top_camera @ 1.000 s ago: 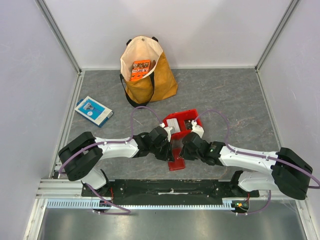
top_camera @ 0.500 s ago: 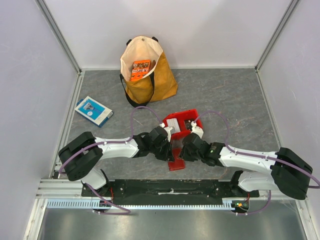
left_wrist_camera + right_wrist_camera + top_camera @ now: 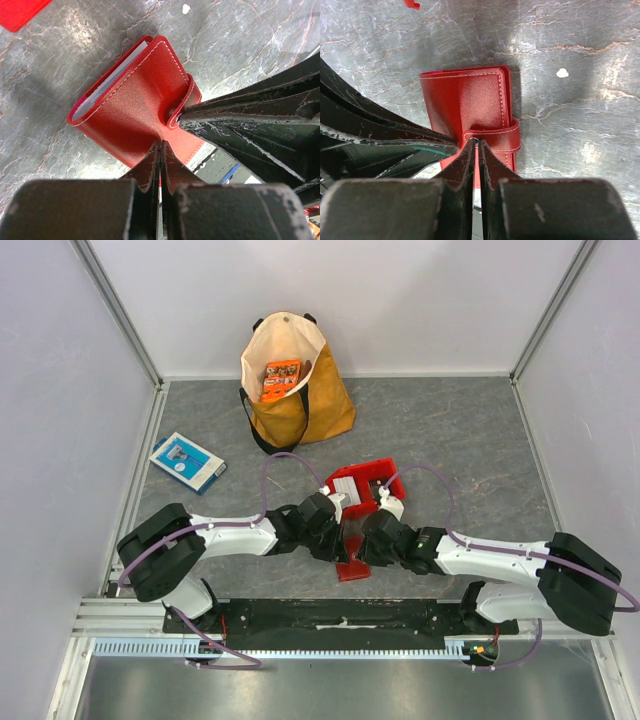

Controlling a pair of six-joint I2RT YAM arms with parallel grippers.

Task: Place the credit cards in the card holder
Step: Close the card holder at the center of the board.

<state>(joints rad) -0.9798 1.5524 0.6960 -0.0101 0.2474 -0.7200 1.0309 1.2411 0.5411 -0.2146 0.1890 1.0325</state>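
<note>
The card holder (image 3: pixel 352 568), a small red wallet, lies folded shut on the grey table between my two arms, its snap tab (image 3: pixel 495 137) wrapped round one edge. My left gripper (image 3: pixel 161 145) is shut, and its tips press on the red cover (image 3: pixel 135 105). My right gripper (image 3: pixel 476 142) is closed to a thin slit, and its tips pinch the end of the tab. Thin pale edges (image 3: pixel 107 82) show between the covers. I cannot tell whether they are credit cards. A whitish card (image 3: pixel 343 486) lies in the red bin.
The red bin (image 3: pixel 385 472) stands just beyond the grippers. Its corner shows in the left wrist view (image 3: pixel 20 12). A yellow tote bag (image 3: pixel 300 405) holding an orange packet (image 3: pixel 281 379) sits at the back. A blue-and-white flat box (image 3: pixel 187 461) lies at the left.
My right arm has edged slightly left towards the left gripper. The card holder and the left arm have hardly moved.
</note>
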